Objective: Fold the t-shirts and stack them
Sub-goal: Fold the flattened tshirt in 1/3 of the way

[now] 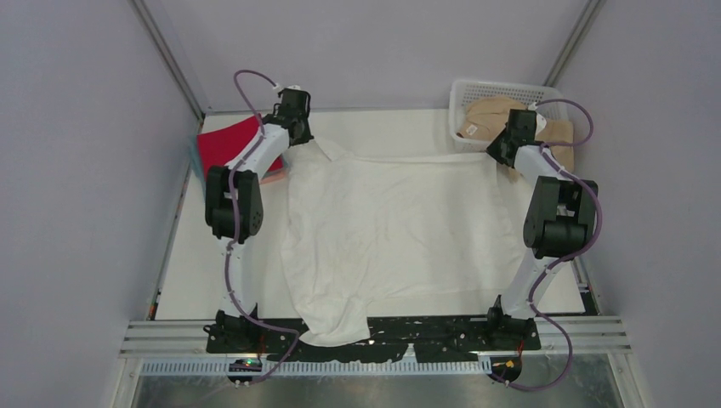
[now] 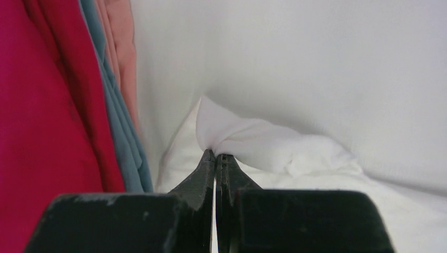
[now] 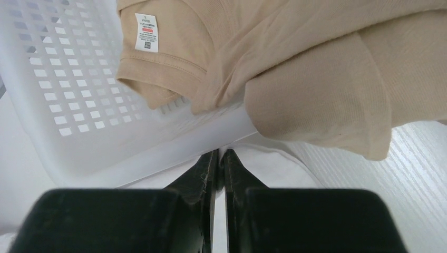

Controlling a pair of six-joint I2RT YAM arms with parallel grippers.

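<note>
From above and behind we look down over the whole table (image 1: 191, 289). Each wrist camera sits close behind its own jaws, facing along them — the white t-shirt (image 2: 263, 145) just ahead of the left gripper (image 2: 216, 156), the basket (image 3: 63, 95) ahead of the right gripper (image 3: 220, 153). Both spots also show in our top view.

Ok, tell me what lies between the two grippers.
The white shirt, its far edge stretched from left gripper to right gripper; the top view shows it.

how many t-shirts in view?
5: white shirt spread mid-table, tan shirt draped over the basket, red, teal and pink folded, stacked far left. More may be hidden.
</note>
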